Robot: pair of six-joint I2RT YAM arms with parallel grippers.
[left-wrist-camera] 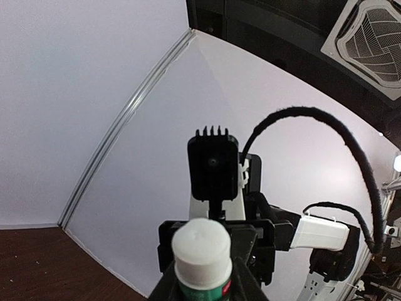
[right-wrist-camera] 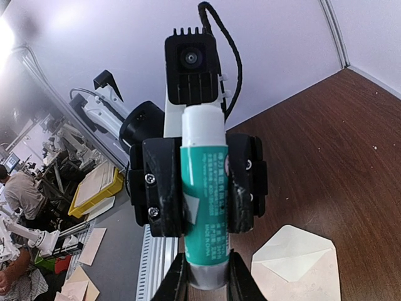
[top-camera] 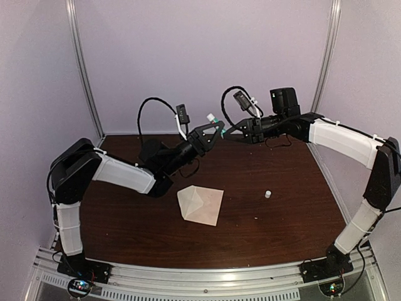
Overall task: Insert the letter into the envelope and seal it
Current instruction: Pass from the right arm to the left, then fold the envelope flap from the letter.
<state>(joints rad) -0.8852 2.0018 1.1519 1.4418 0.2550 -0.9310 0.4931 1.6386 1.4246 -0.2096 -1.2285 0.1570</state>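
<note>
Teal glue-stick (right-wrist-camera: 203, 188) in right tool (right-wrist-camera: 205, 279), midair

Three views, one glue stick (right-wrist-camera: 203, 188).
Top: from high behind, down onto the table (top-camera: 282, 219); wrists: very near, facing each other across it.

Dim even light, soft overhead view, fisheye-bent wrist views
</note>
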